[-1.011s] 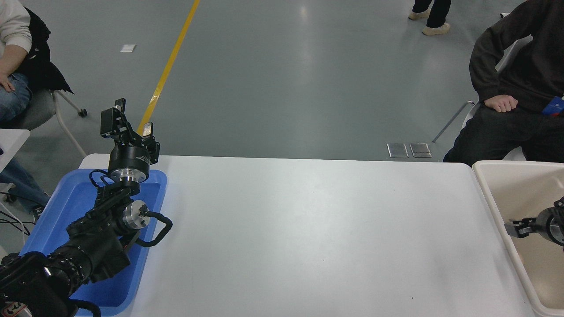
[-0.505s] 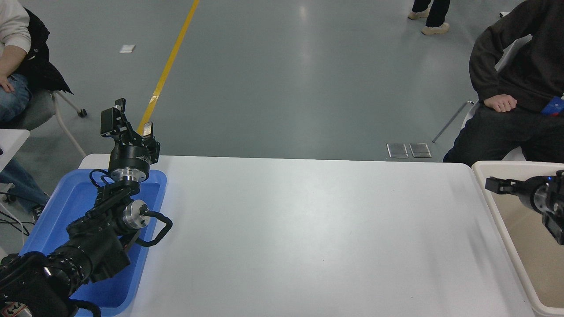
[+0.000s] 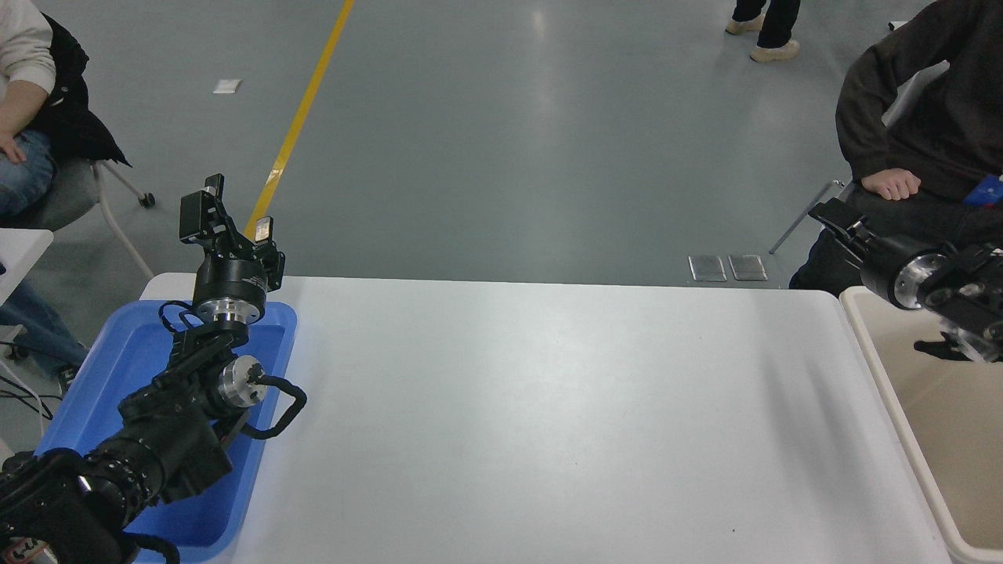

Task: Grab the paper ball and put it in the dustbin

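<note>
The paper ball does not show anywhere in the head view: not on the table, not in either gripper, not in the visible part of the tub. The beige dustbin (image 3: 895,399) stands at the table's right edge, partly cut off by the picture. My right gripper (image 3: 837,215) is raised above the dustbin's far left corner and points up and to the left, seen against a seated person's dark trousers. My left gripper (image 3: 232,213) is parked over the far end of the blue tray, pointing up, open and empty.
A shallow blue tray (image 3: 117,364) lies at the table's left end under my left arm. A person in dark clothes (image 3: 932,117) sits close behind the dustbin. Another person (image 3: 23,94) sits at the far left. The white table (image 3: 533,407) spans the middle.
My right gripper has risen out of the dustbin, moving up and to the far left of its rim. The left arm has not moved.
</note>
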You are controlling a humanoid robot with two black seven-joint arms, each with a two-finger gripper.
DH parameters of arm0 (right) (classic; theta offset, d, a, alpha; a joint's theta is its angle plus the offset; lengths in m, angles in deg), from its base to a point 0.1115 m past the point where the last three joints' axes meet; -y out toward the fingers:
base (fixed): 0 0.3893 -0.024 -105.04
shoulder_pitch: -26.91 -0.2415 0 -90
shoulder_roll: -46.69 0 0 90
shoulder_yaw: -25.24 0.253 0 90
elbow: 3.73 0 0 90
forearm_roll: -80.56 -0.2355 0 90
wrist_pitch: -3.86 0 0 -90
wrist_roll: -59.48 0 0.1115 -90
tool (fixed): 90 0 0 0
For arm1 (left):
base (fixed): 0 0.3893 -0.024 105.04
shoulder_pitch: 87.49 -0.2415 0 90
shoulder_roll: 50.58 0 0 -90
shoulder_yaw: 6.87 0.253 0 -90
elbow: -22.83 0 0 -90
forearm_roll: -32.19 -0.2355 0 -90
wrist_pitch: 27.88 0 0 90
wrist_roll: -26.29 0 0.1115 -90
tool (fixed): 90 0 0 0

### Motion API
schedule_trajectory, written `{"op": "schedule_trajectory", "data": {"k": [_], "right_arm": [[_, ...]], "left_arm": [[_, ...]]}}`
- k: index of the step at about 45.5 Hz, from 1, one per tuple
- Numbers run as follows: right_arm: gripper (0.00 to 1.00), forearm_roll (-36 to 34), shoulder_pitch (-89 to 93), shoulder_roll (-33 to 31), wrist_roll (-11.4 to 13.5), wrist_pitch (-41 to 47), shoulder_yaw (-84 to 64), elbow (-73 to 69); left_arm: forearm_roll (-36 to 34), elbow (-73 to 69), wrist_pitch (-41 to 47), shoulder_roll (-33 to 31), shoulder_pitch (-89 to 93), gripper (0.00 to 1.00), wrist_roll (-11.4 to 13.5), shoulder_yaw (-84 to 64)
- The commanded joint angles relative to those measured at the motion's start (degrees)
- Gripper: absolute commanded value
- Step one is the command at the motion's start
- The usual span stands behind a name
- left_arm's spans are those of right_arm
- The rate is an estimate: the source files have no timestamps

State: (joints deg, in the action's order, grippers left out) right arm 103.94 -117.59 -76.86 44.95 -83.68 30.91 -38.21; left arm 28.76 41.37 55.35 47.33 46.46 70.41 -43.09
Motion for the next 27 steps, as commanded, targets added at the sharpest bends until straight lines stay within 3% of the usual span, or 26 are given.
{"op": "schedule_trajectory", "data": {"k": [1,16,27], "right_arm": [[1.0,-4.5,5.0,0.1,-0.1,0.8,14.2,-5.0],[1.0,-26.6,9.3,6.0,-0.1,6.8,23.8,-4.3],[1.0,-33.3,12.2,8.4,-0.1,13.4,30.2,-3.8]], "left_arm": [[0.0,0.0,0.0,0.0,0.0,1.0,0.0,0.0],[0.0,0.0,0.0,0.0,0.0,1.0,0.0,0.0],[0.0,0.0,0.0,0.0,0.0,1.0,0.0,0.0]]}}
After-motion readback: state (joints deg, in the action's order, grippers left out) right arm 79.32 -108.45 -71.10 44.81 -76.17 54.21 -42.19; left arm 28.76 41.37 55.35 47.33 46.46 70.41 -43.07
